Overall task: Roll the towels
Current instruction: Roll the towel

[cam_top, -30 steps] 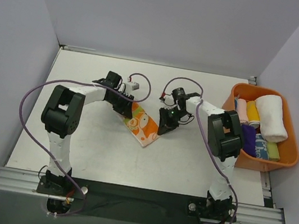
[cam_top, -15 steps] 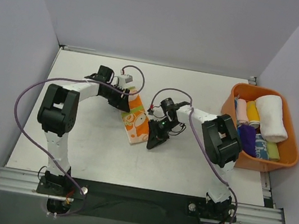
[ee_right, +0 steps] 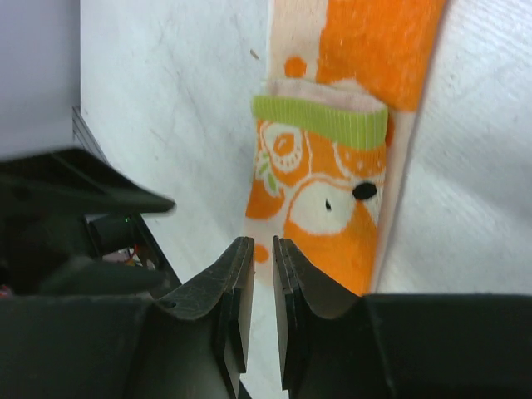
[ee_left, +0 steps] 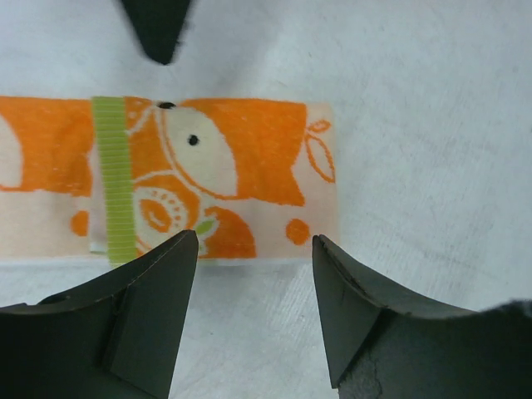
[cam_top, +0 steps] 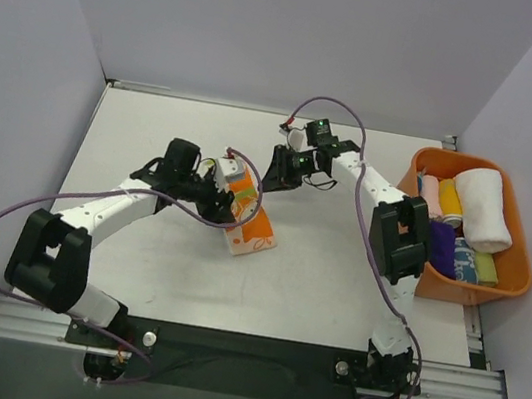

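Note:
A cream towel with orange blotches (cam_top: pixel 249 219) lies flat mid-table, folded over at one end, with a green band (ee_left: pixel 114 179) across it. My left gripper (cam_top: pixel 223 210) is raised at the towel's left edge. Its jaws (ee_left: pixel 253 245) are open, with bare table between them and the towel (ee_left: pixel 224 174) just beyond the tips. My right gripper (cam_top: pixel 275 169) hangs above the table behind the towel, apart from it. Only a narrow gap shows between its fingers (ee_right: pixel 262 243), nothing in it; the towel (ee_right: pixel 332 166) lies below. Rolled towels, among them a large white one (cam_top: pixel 483 208), fill the bin.
An orange plastic bin (cam_top: pixel 515 276) stands at the table's right edge. Purple cables loop from both arms over the table. Grey walls close in the left, back and right sides. A metal rail runs along the near edge.
The right gripper lifted off the towel and drew back toward the rear. The left arm rose and its jaws opened wider. The towel's near end shifted slightly.

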Robot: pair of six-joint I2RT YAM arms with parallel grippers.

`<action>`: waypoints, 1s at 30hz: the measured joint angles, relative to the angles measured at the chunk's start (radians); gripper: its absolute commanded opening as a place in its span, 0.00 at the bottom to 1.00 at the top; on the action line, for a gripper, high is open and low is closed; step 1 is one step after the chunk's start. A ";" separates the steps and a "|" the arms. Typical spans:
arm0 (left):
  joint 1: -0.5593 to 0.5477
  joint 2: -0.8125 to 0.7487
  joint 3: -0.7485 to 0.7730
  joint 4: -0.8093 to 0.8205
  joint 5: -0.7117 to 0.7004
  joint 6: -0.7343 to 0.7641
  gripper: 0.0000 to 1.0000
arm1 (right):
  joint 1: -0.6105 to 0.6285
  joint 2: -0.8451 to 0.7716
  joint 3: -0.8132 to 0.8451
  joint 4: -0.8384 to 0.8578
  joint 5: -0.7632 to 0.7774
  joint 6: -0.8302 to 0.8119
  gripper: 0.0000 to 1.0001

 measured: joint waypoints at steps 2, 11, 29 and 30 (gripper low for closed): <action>-0.067 0.007 -0.028 -0.002 -0.055 0.032 0.68 | 0.011 0.051 0.029 0.036 -0.006 0.036 0.18; -0.402 0.054 -0.043 -0.003 -0.393 0.194 0.68 | 0.063 0.246 0.071 0.107 0.008 0.108 0.17; -0.552 0.208 -0.082 0.093 -0.730 0.318 0.10 | 0.063 0.239 -0.014 0.202 -0.024 0.156 0.16; -0.552 0.200 -0.087 0.086 -0.717 0.322 0.03 | 0.063 0.228 -0.036 0.206 -0.025 0.155 0.16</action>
